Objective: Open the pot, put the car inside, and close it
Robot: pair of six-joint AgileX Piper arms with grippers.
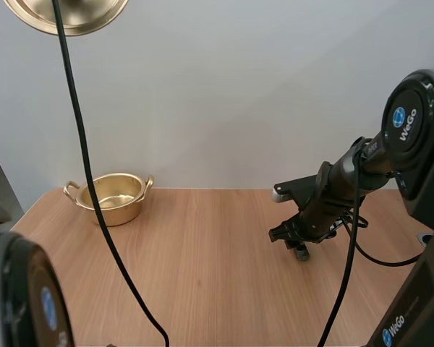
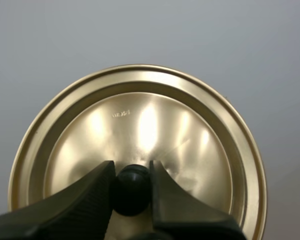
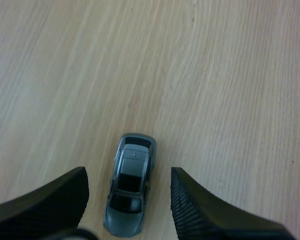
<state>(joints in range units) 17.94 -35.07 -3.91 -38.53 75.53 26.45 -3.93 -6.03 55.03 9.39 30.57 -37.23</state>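
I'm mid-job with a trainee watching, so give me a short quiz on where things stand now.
1. True or false: the gold pot stands on the table with no lid on it.
2. The left gripper is shut on: A a pot handle; B the black knob of the lid; C nothing at all.
3. What lies on the table between the open fingers of the right gripper?

Key: 1 true. 2 B. 3 the grey toy car.
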